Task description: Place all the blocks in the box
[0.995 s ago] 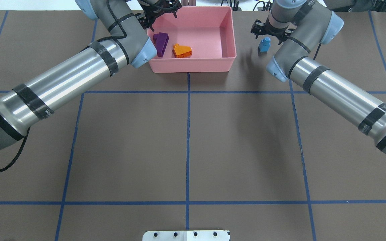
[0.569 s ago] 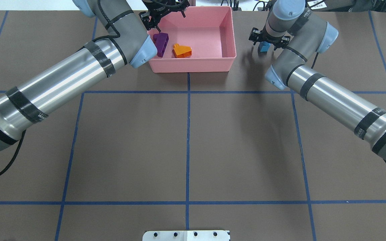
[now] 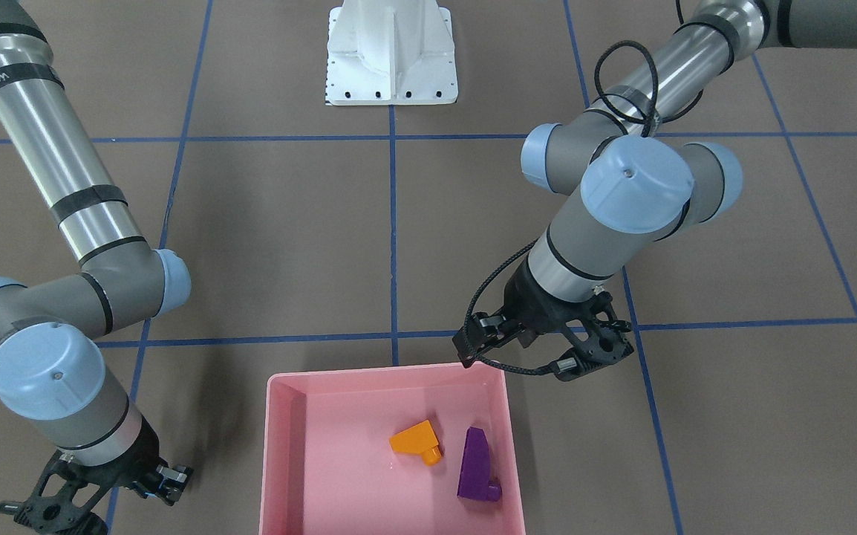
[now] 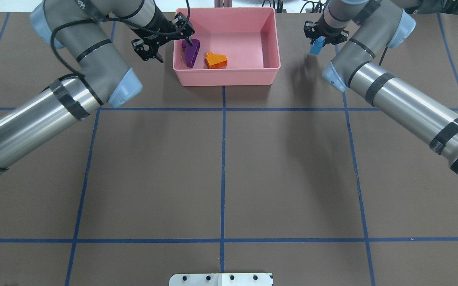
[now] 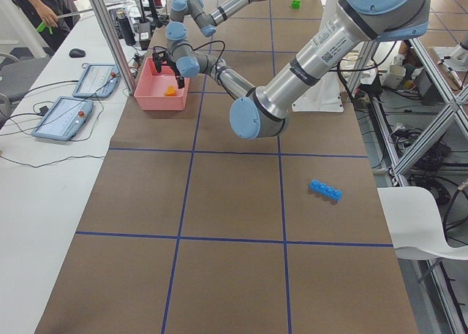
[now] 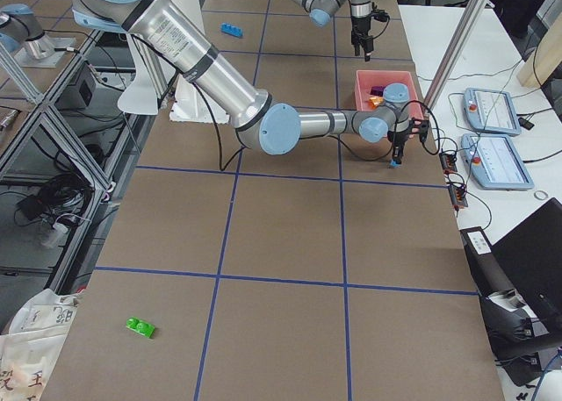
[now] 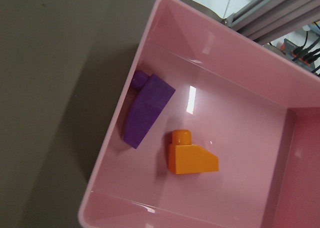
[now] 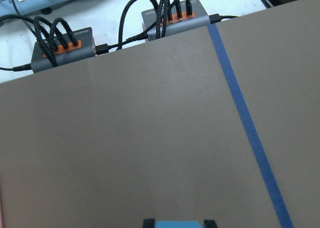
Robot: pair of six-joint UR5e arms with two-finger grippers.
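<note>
one blue cube (image 4: 315,48) in right jaws, arm (image 4: 401,104) outstretched

Brown table (image 4: 292,178), blue tape grid (image 4: 223,159) — carries pink box (image 4: 229,77), white base (image 3: 391,59), long blue bar (image 5: 325,191), green brick (image 6: 140,327), apparently two-stud.

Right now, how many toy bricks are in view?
5. The orange sloped brick and purple wedge lie in the pink box; the right gripper holds the small blue cube; the long blue bar and green brick lie on the table.

Left tool (image 4: 173,48) now back over the box's (image 4: 225,79) side wall; small blue cube (image 4: 315,49) aloft in right tool (image 4: 316,43).
</note>
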